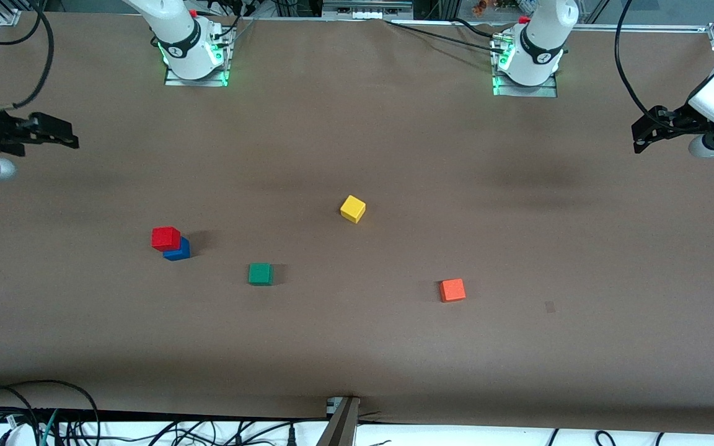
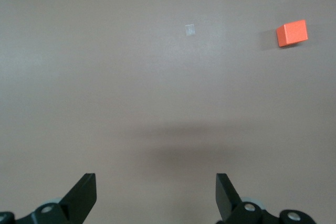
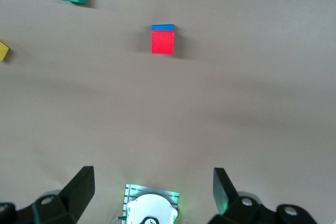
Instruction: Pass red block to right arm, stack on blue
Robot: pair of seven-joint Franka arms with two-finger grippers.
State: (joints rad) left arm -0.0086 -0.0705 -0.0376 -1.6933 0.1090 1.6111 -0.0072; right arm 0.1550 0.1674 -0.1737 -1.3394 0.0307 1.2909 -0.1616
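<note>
Two cubes stacked: red block [image 1: 165,238] is seated on blue [image 1: 178,250], toward right arm's end of desk. Left gripper [image 1: 642,137] & right gripper [image 1: 62,135] are at desk ends, jaws wide, nothing held. Risk: stack looks offset; toppled if bumped.

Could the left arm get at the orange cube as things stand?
Probably yes. The orange cube sits alone on bare table toward the left arm's end, with nothing touching or covering it. The left gripper hangs at that table edge, fingers open and empty.
</note>
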